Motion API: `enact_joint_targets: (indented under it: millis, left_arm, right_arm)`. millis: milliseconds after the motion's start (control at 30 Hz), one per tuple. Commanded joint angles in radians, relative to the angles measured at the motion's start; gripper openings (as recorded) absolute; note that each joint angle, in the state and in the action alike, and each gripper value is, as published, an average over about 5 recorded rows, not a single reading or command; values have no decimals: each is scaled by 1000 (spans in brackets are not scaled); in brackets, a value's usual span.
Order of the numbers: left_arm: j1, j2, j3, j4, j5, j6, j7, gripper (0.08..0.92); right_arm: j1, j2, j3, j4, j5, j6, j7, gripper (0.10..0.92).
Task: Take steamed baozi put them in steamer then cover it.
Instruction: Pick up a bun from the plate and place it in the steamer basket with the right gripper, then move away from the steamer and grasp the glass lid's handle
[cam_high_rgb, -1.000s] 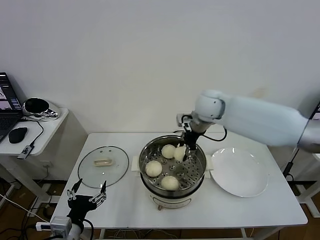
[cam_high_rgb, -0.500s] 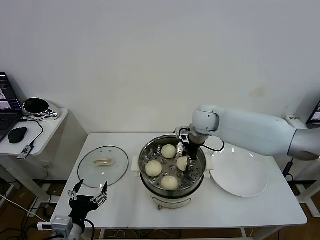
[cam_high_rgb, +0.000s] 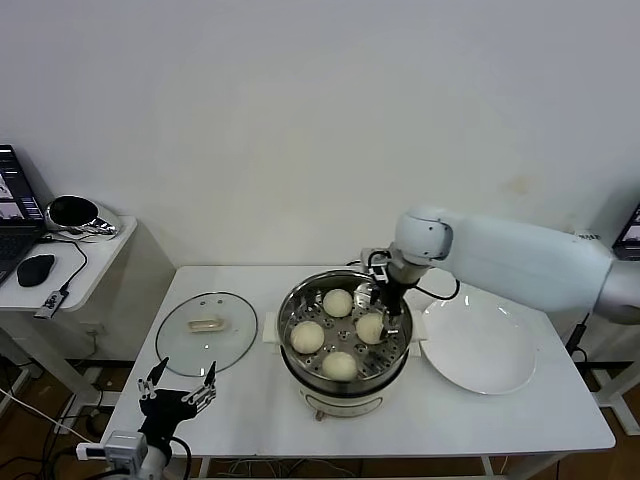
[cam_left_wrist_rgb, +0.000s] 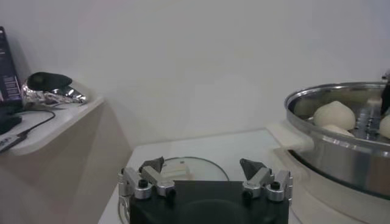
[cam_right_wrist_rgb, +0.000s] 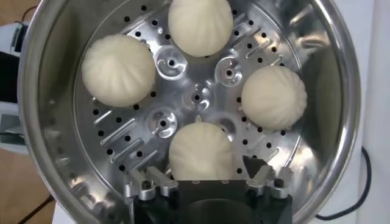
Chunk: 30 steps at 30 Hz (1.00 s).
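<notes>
Four buns lie on the perforated tray inside the steamer. The right gripper hangs over the right-hand bun, fingers spread and empty. The left gripper, also spread, waits near the glass lid.

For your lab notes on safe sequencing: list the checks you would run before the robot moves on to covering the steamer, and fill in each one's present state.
1. All four steamed baozi in the steamer: ok.
2. White plate holds no buns: ok.
3. Right claw open, gripping nothing: ok.
4. Right claw out of the pot: not ok, it hangs inside over the right-hand bun.
5. Glass lid reachable, flat on the table to the steamer's left: ok.
6. Left claw open, near the lid: ok.
</notes>
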Motion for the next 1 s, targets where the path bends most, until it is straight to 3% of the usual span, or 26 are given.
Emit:
enact_joint_targets:
  millis: [33, 300, 533, 733, 1000]
  left_arm:
    - [-25, 2, 0, 27, -85, -36, -54, 823]
    - [-67, 24, 30, 67, -182, -28, -115, 823]
    - [-123, 17, 44, 85, -189, 4, -121, 823]
    - [-169, 24, 44, 101, -161, 19, -120, 823]
    - [-177, 48, 29, 179, -124, -77, -84, 823]
  right_arm:
    - [-97, -273, 318, 142, 31, 33, 38, 823]
    - [-415, -496, 824, 220, 135, 137, 191, 823]
    - [-790, -566, 1192, 264, 202, 246, 303, 823]
    - [-1157, -471, 1593, 274, 225, 304, 427, 823]
    - [-1549, -98, 2010, 317, 213, 497, 583, 823]
